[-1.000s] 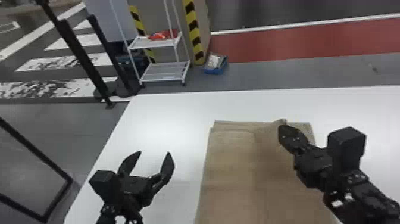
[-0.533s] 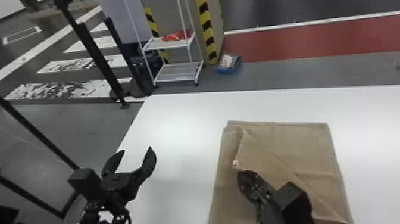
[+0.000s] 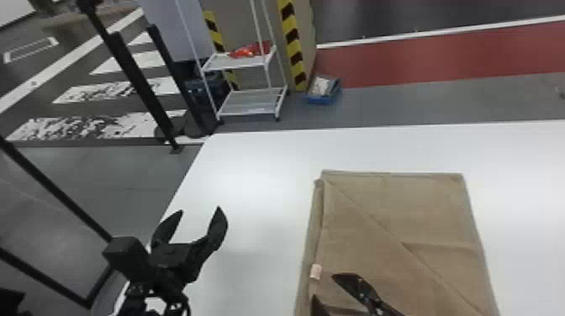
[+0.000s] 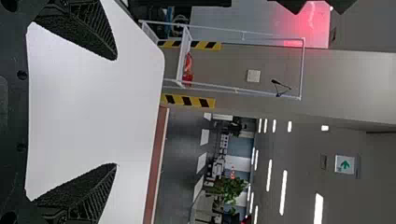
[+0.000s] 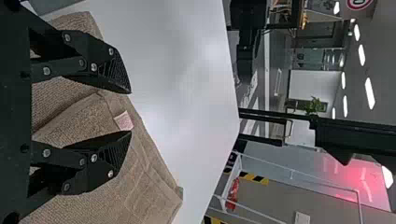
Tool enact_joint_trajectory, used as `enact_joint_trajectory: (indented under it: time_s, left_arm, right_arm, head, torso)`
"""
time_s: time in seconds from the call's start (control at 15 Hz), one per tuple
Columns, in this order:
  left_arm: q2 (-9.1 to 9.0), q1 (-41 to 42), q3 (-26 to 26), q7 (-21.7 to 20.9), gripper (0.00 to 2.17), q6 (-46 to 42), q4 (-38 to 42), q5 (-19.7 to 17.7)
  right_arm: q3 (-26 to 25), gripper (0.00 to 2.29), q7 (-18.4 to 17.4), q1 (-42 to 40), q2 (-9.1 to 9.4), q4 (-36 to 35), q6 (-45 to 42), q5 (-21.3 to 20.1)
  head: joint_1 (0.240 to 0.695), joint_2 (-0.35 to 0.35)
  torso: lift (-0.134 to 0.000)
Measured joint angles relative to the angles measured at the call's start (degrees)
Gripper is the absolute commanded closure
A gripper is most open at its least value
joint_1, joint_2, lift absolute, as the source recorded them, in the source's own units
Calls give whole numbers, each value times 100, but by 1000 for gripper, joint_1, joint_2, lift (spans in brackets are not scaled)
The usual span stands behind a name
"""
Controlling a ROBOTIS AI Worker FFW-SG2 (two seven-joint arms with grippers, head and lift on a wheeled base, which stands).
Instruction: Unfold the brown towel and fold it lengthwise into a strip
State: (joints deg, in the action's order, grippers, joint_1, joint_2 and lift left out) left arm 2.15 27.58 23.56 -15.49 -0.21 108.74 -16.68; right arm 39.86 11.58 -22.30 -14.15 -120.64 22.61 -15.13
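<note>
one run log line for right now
towel: on table, folded, diagonal line across | right hand: open over towel | left hand: open, empty, left of towel

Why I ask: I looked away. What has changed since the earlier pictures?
The right end effector moved left and toward the robot, drawing the towel flap leftward, then let it go; it is now open. The left end effector stays open, and the towel's far edge keeps its place.
</note>
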Motion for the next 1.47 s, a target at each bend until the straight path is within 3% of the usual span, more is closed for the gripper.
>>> enact_joint_trajectory:
  time_s: [0.13,0.33,0.47,0.6,0.8,0.93,1.07,1.27,1.47]
  left_arm:
    - [2,1,-91,-276,70,7,-1,92]
    - [5,19,-164,-1003,87,15,47,499]
    - [-1,117,-176,-1683,130,-20,174,970]
    - [-34,351,-164,-2255,147,-240,407,1460]
    - [-94,626,-172,-3107,151,-732,726,2027]
    - [-108,651,-331,-3626,167,-756,879,2475]
    - [-109,653,-594,-3838,194,-646,1027,2838]
    - [-89,654,-1118,-4131,205,-417,1164,3697]
    - [-91,652,-1350,-4452,208,-137,1134,4158]
  right_arm:
    - [-232,63,64,-288,-138,-379,-302,159]
    - [-844,63,92,-680,-151,-691,-658,287]
    - [-1707,66,130,-1041,23,-846,-899,550]
    - [-2773,66,229,-1313,318,-971,-1027,963]
    - [-4362,66,503,-1496,920,-1009,-1035,1563]
    - [-5140,66,710,-1526,1286,-955,-1035,1924]
    - [-5692,66,727,-1517,1396,-881,-1016,2246]
    - [-6268,70,723,-1437,1414,-780,-935,2663]
    - [-6624,70,780,-1316,1415,-614,-866,2998]
  head:
    - [695,350]
    - [695,350]
    - [695,350]
    - [695,320]
    - [695,126]
    - [695,10]
    - [695,-145]
    - [695,-295]
    - [695,-350]
  torso:
    - [-121]
    - [-121]
    - [-121]
    - [-121]
    - [-121]
    - [-121]
    - [-121]
    - [-121]
    - [-121]
